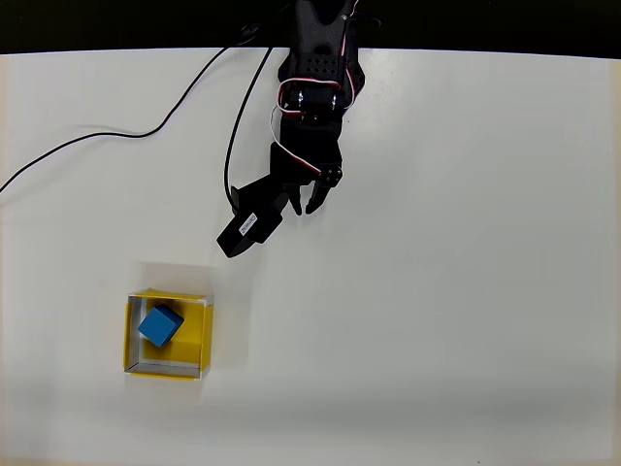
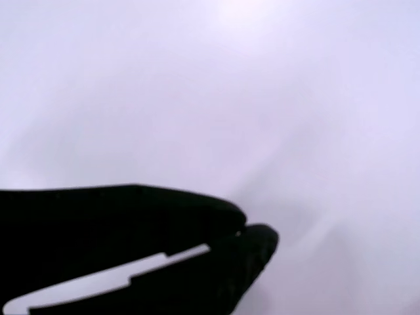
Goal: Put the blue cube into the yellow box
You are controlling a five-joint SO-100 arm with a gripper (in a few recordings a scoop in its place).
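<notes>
The blue cube [image 1: 160, 325] lies inside the yellow box [image 1: 197, 330] at the lower left of the white table in the overhead view, turned slightly and toward the box's left side. My black gripper [image 1: 303, 206] hangs over bare table well up and to the right of the box, apart from both. In the wrist view its two dark fingers meet at their tips [image 2: 241, 231] with nothing between them, over blurred white table.
A black cable [image 1: 146, 131] runs across the table's upper left toward the arm's base [image 1: 320, 58]. The table's dark far edge [image 1: 485, 24] runs along the top. White tabletop [image 1: 437, 291] spreads to the right and below.
</notes>
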